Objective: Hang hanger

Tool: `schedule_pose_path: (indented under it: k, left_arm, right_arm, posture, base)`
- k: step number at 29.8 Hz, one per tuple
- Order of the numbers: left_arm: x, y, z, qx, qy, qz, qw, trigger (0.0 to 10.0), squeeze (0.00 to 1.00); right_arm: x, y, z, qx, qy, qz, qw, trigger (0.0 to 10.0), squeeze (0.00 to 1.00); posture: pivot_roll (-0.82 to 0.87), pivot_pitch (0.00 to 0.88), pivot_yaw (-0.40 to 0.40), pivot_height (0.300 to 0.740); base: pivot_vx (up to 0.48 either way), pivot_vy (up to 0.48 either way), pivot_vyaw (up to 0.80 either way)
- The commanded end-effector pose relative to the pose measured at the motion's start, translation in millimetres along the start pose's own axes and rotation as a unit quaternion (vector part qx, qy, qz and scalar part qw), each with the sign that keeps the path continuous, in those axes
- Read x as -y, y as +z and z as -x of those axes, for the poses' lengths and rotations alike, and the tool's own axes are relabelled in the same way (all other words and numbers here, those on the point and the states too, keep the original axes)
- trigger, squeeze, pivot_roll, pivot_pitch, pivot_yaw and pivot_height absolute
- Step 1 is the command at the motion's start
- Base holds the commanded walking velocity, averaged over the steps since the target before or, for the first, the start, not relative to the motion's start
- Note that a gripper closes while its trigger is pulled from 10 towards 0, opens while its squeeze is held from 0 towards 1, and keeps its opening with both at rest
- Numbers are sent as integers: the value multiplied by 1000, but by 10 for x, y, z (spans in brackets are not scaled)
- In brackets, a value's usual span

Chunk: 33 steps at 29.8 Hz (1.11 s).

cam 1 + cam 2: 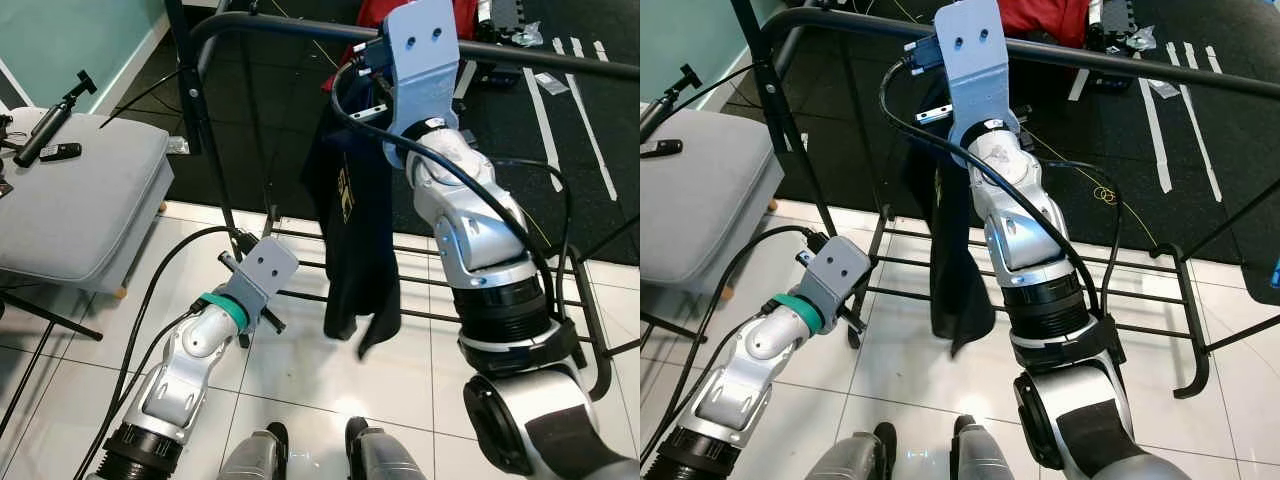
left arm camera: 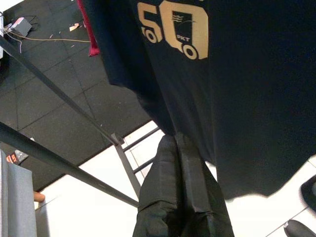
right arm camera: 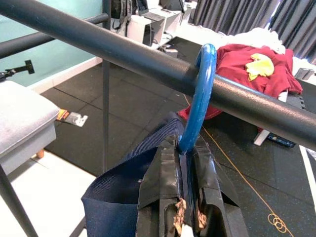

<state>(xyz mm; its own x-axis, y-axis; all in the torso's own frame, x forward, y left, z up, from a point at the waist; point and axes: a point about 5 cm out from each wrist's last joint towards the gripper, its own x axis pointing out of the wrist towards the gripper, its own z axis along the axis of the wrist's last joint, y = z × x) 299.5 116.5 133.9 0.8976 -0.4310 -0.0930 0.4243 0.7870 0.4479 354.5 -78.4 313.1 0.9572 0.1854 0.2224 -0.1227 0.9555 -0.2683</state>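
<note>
Hook on rail, right end effector not released yet

Right end effector (image 3: 190,190) is clenched on the neck of the blue hanger (image 3: 200,98); the hook is looped over the black rail (image 3: 123,52) of the clothes rack (image 1: 205,130). Risk: the hook looks seated but the view is partial, so if the fingers pull back at an angle they could drag it off the rail and drop the garment. The fabric bunched right at the fingertips could also snag on release. Hanger is thin blue plastic with a round hook and carries a dark navy shirt (image 1: 355,220) with a gold print, hanging straight down inside the rack frame. Left end effector (image 2: 180,190) is clenched on nothing, low beside the shirt hem.
</note>
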Motion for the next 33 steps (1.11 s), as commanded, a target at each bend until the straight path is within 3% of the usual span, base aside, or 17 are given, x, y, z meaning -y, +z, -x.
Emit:
schedule_pose_path:
  k: [1, 6, 13, 20, 26, 33]
  left_arm:
    - [35, -24, 19, -4, -8, -3, 1000, 10000, 0]
    - [33, -7, 2, -1, -9, -3, 1000, 10000, 0]
    - [32, -7, -3, 0, -10, -3, 1000, 10000, 0]
    - [25, -12, 9, -2, -10, -5, 1000, 10000, 0]
    - [26, -14, 10, -2, -12, -5, 1000, 10000, 0]
    - [18, -13, 12, 0, -10, -6, 1000, 10000, 0]
  right_arm:
    - [-5, 57, 34, 22, -6, 4, 1000, 0, 0]
    - [78, 192, 95, 79, -42, 52, 995, 0, 0]
    - [76, 217, 107, 94, -38, 59, 993, 0, 0]
    - [-13, 60, 175, 72, -20, 50, 996, 0, 0]
    - [-77, -210, 264, 28, -12, 26, 999, 0, 0]
    - [-143, -270, 404, 41, -10, 53, 998, 0, 0]
  posture:
    - [-6, 166, 35, 740]
    - [-10, 167, 39, 740]
    - [-7, 168, 40, 740]
    - [-4, 167, 40, 740]
    - [-1, 162, 39, 740]
    - [-4, 156, 47, 740]
  base:
    - [0, 0, 0]
    - [0, 0, 0]
    - [0, 0, 0]
    - [0, 0, 0]
    - [0, 0, 0]
    - [0, 0, 0]
